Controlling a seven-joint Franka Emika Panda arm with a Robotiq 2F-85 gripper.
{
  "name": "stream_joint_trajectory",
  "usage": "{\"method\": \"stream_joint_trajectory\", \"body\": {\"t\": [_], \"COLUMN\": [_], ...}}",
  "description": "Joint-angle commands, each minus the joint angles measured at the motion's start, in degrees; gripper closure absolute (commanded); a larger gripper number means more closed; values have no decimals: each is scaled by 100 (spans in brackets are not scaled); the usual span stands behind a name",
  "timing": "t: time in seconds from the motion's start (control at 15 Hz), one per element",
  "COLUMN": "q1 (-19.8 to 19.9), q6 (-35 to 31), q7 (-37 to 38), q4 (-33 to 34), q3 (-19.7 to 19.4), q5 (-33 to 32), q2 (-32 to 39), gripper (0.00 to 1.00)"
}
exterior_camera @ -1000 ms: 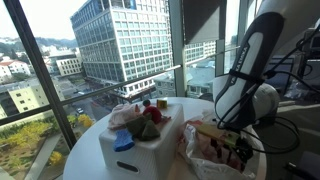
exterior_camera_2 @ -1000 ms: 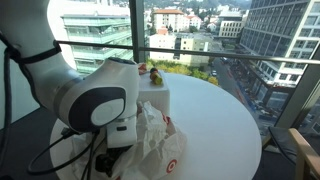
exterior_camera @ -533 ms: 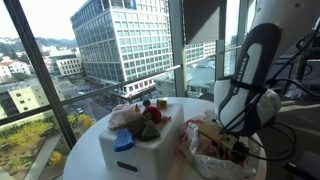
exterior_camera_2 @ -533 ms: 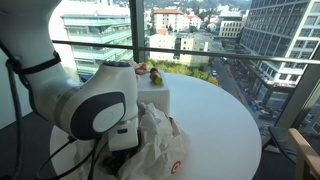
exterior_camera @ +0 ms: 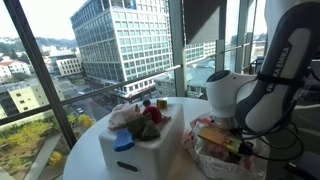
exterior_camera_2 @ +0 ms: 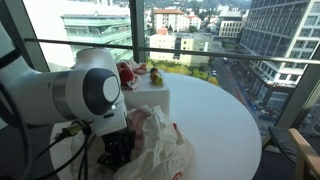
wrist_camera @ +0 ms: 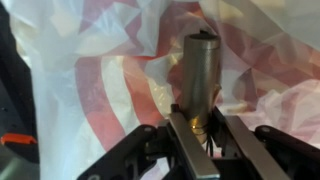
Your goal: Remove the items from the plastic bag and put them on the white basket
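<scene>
The crinkled translucent plastic bag [exterior_camera: 212, 152] with red print lies on the round table beside the white basket [exterior_camera: 140, 150]; both show in both exterior views, bag [exterior_camera_2: 162, 148] and basket [exterior_camera_2: 156, 96]. Red, pink and green items [exterior_camera: 146, 120] are heaped on the basket. My gripper [wrist_camera: 203, 116] is down in the bag [wrist_camera: 90, 60], shut on a dull brownish-grey cylinder [wrist_camera: 198, 70] that stands up between the jaws. In both exterior views the arm bends low over the bag, and the gripper [exterior_camera: 240, 148] [exterior_camera_2: 116, 150] is half hidden by plastic.
The round white table [exterior_camera_2: 215, 120] stands against tall windows with a railing [exterior_camera_2: 230, 52]. Its rim [exterior_camera: 85, 130] is close to the basket. Cables [exterior_camera_2: 60, 140] hang by the arm's wrist beside the bag.
The jaws have gone from open to shut on the cylinder inside the bag. The arm has turned over the bag.
</scene>
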State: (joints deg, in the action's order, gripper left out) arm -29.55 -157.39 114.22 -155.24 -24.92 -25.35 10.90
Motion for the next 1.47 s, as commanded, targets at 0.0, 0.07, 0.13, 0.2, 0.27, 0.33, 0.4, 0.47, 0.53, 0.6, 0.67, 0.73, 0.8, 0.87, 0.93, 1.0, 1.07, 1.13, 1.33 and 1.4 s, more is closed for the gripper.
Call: {"method": "stream_joint_trajectory", "body": {"t": [0.0,0.07,0.13,0.2,0.27,0.33,0.4,0.47,0.53,0.6,0.67,0.73,0.8,0.87,0.93,1.0,1.07,1.13,1.33,1.4], "q1": [-311,512,698,966,1245,1511,1744,1933,2092,2242,2016,2104,2120,2132,2148,2162,2170,2177,2197,2240], "q6": [664,834,985,1021,940,694,450,343,188,-38,-220,-338,-504,-579,-661,-695,-719,-736,-679,-693], "q7": [929,1196,1368,1509,1535,1390,1155,1098,1022,963,965,1068,998,957,885,886,890,874,679,545], "q4": [-14,37,61,62,45,33,66,156,209,266,306,398,447,495,535,572,592,601,563,547], "q3": [-319,453,665,939,1188,1389,1545,1668,1765,1823,1515,1517,1499,1497,1514,1523,1531,1552,1669,1714], "q5": [-1001,-1339,-1496,-1633,-1660,-1476,-1230,-1162,-1070,-1048,-1113,-1276,-1213,-1174,-1135,-1139,-1133,-1084,-866,-725], "q2": [-758,-932,-1057,-1196,-1293,-1280,-1181,-1029,-906,-752,-645,-508,-384,-282,-192,-131,-93,-74,-99,-59], "gripper": [86,86,86,87,87,87,88,88,88,88,87,87,86,81,44,44,38,31,8,1]}}
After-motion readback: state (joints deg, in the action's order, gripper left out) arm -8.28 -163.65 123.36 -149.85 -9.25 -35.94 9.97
